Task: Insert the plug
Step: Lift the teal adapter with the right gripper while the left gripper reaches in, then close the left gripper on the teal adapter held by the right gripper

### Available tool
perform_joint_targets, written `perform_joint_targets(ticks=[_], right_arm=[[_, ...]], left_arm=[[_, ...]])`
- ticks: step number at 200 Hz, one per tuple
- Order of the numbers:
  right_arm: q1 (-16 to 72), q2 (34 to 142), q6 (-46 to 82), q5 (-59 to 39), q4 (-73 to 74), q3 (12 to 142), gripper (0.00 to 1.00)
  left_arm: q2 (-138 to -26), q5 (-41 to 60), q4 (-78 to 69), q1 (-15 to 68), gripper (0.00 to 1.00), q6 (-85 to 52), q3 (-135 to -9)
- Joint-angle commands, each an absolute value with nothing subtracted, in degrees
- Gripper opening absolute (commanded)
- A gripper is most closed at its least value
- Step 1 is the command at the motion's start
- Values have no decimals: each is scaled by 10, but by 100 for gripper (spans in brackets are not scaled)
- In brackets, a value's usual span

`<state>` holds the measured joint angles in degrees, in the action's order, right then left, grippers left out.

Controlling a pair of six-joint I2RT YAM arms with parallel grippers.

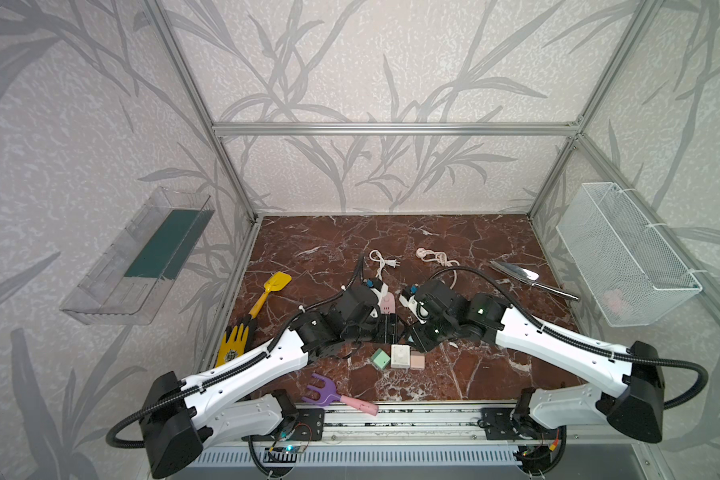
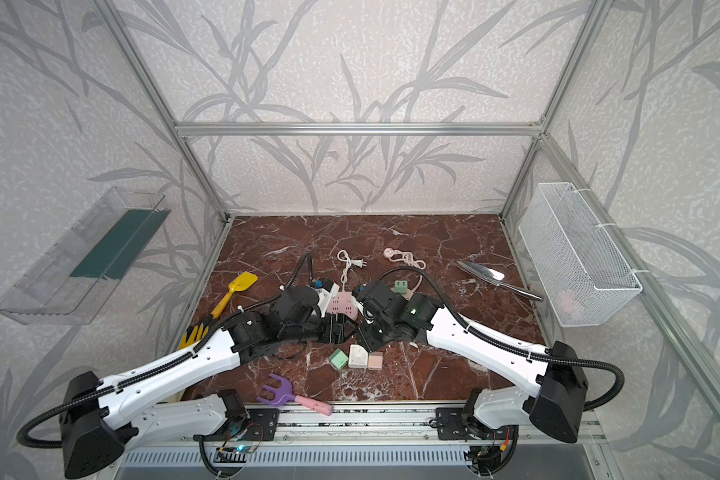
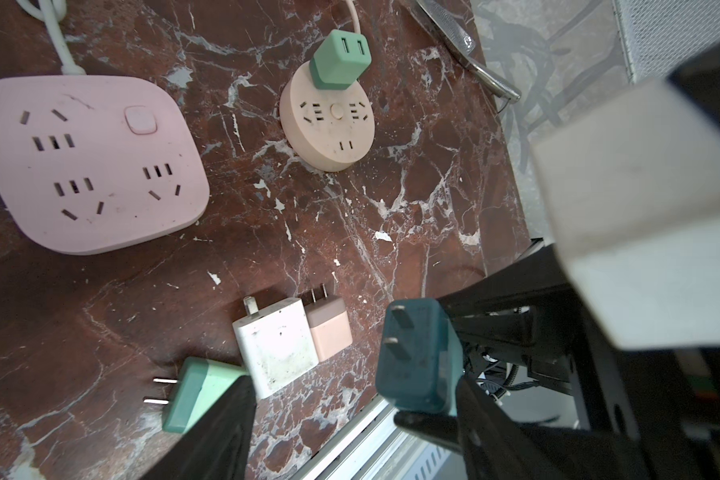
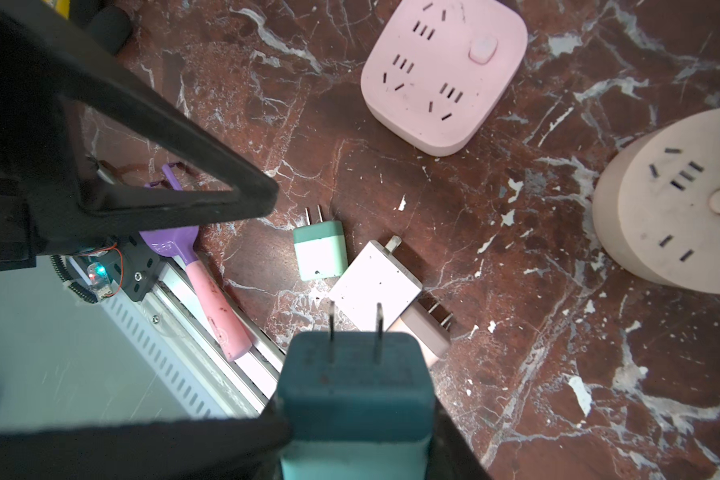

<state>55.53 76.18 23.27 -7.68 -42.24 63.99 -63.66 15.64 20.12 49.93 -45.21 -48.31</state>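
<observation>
**Hazards**

The dark teal two-prong plug (image 4: 354, 386) is held in the air over the front of the red-brown marble worktop (image 3: 391, 208). It is well apart from both sockets: the pink rounded-square socket strip (image 3: 88, 162) and the round beige socket block (image 3: 329, 124). The block already carries a mint-green cube charger (image 3: 339, 62). Insertion has not begun.

- Misalignment: if the prongs do not meet a slot pair squarely, they will likely land on the socket face and skid.
- Socket shift: neither socket appears fastened. A push off the vertical would probably slide it across the smooth marble.
- Slip in the grip: the hold is on the rear of the plug body, so insertion force may rock the plug between the fingers.
- Collision: the two end effectors are close together, and a sideways move could bring them into contact. A low path could knock the white square adapter (image 3: 275, 345), the peach adapter (image 3: 329, 328) or the mint-green plug (image 3: 196, 395) lying below.

**End effector state**

- The right end effector (image 4: 356, 432) is narrow and clamped on the plug body. The prongs point away from the wrist and are unobstructed.
- The left end effector (image 3: 329, 411) is spread wide and grips nothing. One finger lies near the held plug, but whether it touches the plug cannot be told from these views.
</observation>
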Motion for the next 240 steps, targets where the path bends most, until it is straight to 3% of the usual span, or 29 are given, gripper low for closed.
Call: perform_joint_targets(ticks=[1, 59, 177, 240], right_arm=[[559, 738, 217, -87, -388, 637, 0], [560, 723, 202, -68, -366, 632, 0], [566, 732, 205, -39, -349, 650, 0], [566, 739, 211, -23, -329, 652, 0]], left_arm=[[-627, 222, 152, 484, 74, -478, -467], [-633, 344, 63, 448, 65, -542, -429], [-657, 376, 21, 447, 48, -569, -414], [-671, 393, -3, 447, 27, -584, -401]])
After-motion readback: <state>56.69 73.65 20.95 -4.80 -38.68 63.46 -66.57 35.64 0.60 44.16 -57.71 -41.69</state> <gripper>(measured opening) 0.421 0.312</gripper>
